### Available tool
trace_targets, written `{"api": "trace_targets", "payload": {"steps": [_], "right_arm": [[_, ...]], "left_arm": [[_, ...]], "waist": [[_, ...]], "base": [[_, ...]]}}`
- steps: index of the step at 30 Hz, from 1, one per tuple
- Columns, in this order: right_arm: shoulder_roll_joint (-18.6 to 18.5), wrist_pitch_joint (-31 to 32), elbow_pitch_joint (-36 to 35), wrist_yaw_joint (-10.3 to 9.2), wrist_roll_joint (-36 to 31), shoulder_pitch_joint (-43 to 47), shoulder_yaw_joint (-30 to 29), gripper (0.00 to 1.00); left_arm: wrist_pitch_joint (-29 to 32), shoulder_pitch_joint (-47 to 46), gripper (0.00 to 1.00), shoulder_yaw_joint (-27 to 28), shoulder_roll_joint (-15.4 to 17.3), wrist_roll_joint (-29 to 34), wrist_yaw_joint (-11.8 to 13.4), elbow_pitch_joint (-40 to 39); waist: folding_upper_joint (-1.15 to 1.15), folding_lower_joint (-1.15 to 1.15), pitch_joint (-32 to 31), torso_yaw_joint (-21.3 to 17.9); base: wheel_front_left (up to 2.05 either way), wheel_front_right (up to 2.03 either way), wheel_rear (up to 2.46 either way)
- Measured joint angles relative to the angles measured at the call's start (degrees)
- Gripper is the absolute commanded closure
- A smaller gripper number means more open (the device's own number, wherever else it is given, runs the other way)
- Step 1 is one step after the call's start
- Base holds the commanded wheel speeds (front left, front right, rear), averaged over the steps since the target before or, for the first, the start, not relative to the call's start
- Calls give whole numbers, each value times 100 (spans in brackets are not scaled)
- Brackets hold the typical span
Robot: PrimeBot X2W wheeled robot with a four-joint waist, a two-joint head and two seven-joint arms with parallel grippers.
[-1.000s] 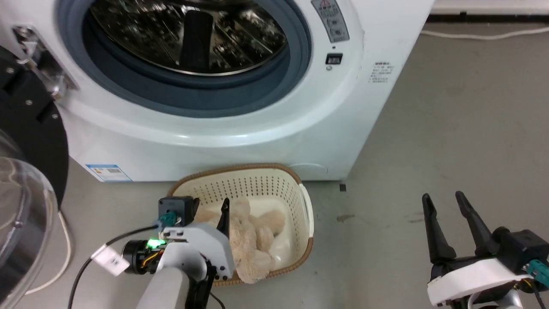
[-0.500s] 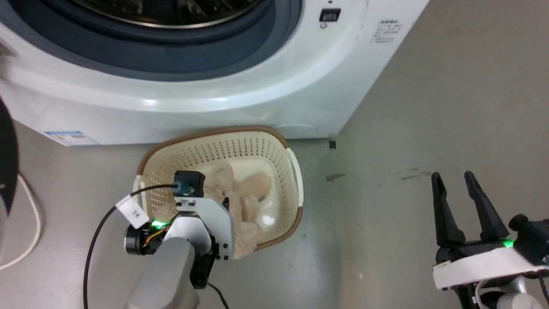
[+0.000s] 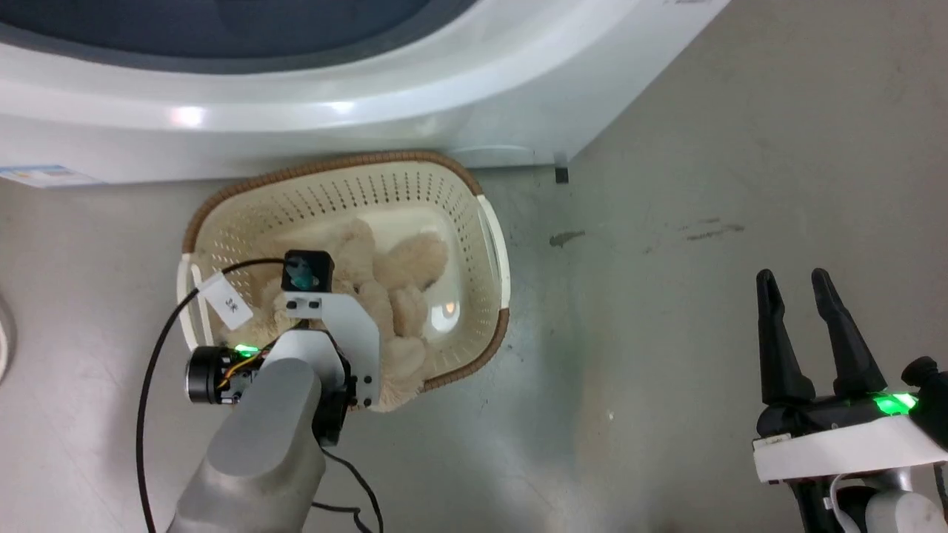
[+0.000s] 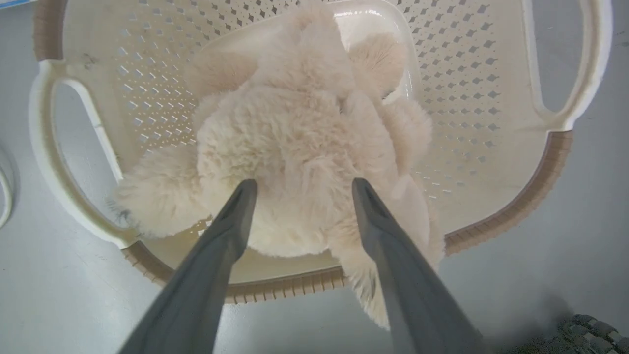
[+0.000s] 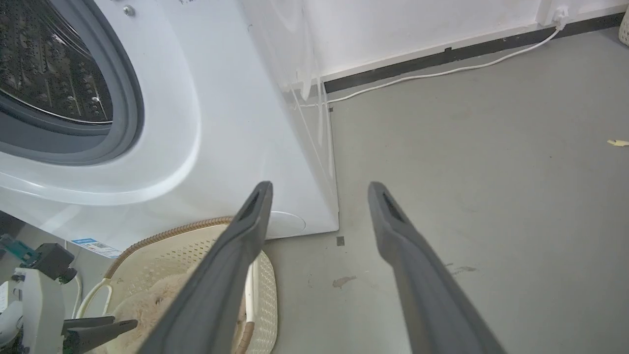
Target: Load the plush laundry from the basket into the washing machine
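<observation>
Teddy bear [image 4: 295,128] lies in the basket [image 4: 471,98], which stands on the floor [image 3: 703,148] just in front of the washer [image 3: 370,111]. One furry limb hangs over the basket's near rim. We find the left gripper [image 4: 303,183] poised over the bear with its fingers spread wide, both tips above the middle of the round body and still short of the fur. They do not press in yet, and nothing is gripped. The right gripper [image 3: 794,275] hangs well apart to the right over bare floor, its fingers parted and empty.

We judge the step in hand to be the pick-up, with loading not begun. To do it well, the left fingers should sink past the fluffy pile so that they close on the stuffed body, not on loose fur, and stay clear of the basket's wall. The lift should go straight up until the trailing limb clears the rim, or the light basket may be dragged along.

Against a second ago, the head camera has tipped down, so the washer sits higher in the picture; the washer itself has not moved. Relative to the basket, the left wrist has come down toward the bear. The right gripper holds much the same pose.
</observation>
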Motion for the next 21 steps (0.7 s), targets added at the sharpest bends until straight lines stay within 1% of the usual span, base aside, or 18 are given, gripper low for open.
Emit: {"api": "trace_targets", "payload": {"steps": [8, 13, 15, 21], "right_arm": [[0, -97, -83, 0, 247, -86, 88, 0], [0, -151, -137, 0, 392, -157, 115, 0], [0, -180, -151, 0, 459, -185, 129, 0], [0, -247, -178, 0, 666, -285, 208, 0]], "left_arm": [[331, -389, 0, -168, 107, -208, 219, 247], [468, -631, 0, -158, 163, -468, 393, 290], [523, -701, 0, -160, 168, -564, 432, 305], [948, -812, 0, -254, 157, -859, 500, 469]], "waist": [[0, 0, 470, -73], [0, 0, 760, -143], [0, 0, 873, -175], [0, 0, 1186, -292]], "base": [[0, 0, 0], [0, 0, 0], [0, 0, 0], [0, 0, 0]]}}
